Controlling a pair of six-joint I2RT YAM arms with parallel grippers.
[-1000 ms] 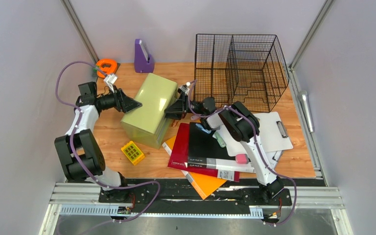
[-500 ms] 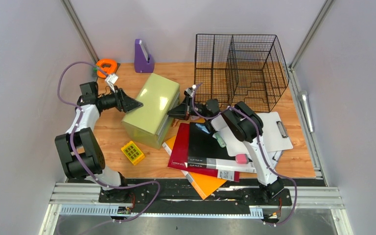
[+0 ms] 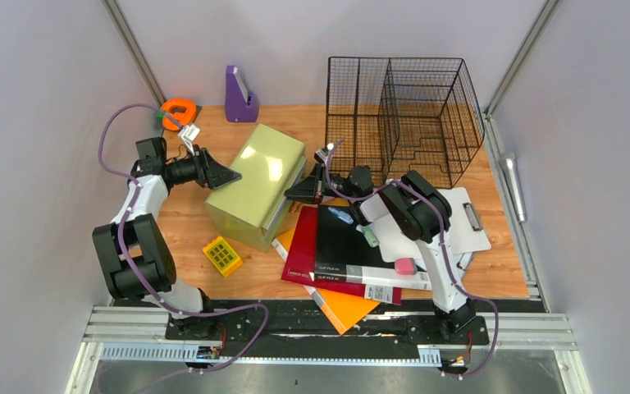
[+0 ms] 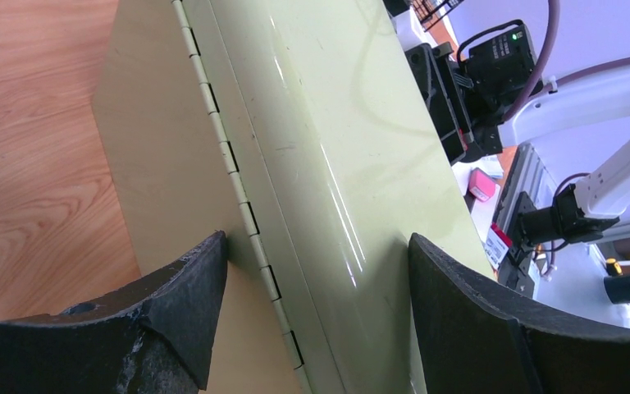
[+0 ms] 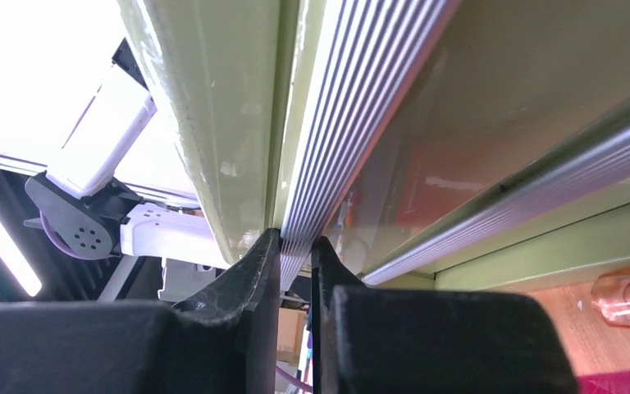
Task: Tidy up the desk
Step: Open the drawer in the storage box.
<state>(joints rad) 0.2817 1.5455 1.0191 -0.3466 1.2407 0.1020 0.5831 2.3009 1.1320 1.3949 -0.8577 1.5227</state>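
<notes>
on the desk (image 3: 184,222), stacked folders (image 3: 336,250) lie nearest, under the right arm. beyond them a pale green case (image 3: 254,185) sits between both outstretched arms. the right gripper (image 5: 295,242) pinches its ribbed metal lip, which only that wrist view shows. the left gripper (image 4: 316,242) is spread wide astride the hinged edge. a wire basket (image 3: 402,115) stands behind.

Wood-grain desk (image 3: 184,234), light brown, rectangular, cluttered

Left arm (image 3: 142,199) jaws spread wide, right arm (image 3: 420,215) jaws seemingly pinched tight
</notes>
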